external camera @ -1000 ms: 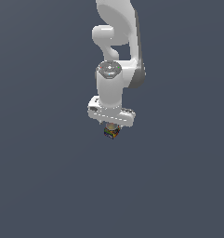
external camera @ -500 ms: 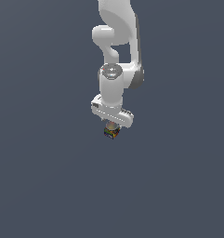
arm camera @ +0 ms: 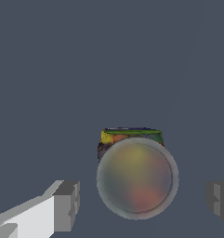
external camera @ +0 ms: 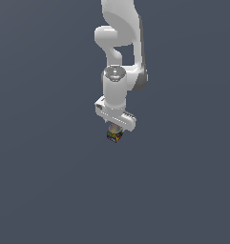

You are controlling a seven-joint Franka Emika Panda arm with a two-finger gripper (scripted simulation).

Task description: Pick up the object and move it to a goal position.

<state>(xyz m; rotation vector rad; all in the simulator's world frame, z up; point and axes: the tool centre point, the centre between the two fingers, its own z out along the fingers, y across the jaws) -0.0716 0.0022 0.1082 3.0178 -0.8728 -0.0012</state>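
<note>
Wrist view, left to right: grey finger pad [arm camera: 67, 204], translucent round disc [arm camera: 137, 178] covering most of the cube [arm camera: 132, 135], second pad at the frame edge. Tool [external camera: 115, 129] fingers well apart, touching nothing. Exterior: cube sits directly under the tool.

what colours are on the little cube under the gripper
A mosaic of yellow, green, orange and red on dark edges; the small cube shows best in the wrist view.

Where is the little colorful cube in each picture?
Exterior view: the cube sits right under the white hand, near the middle of the picture.
Wrist view: the cube peeks out behind a blurry round see-through ball, between the hand's fingers.
Shared landmark: the hand.
</note>
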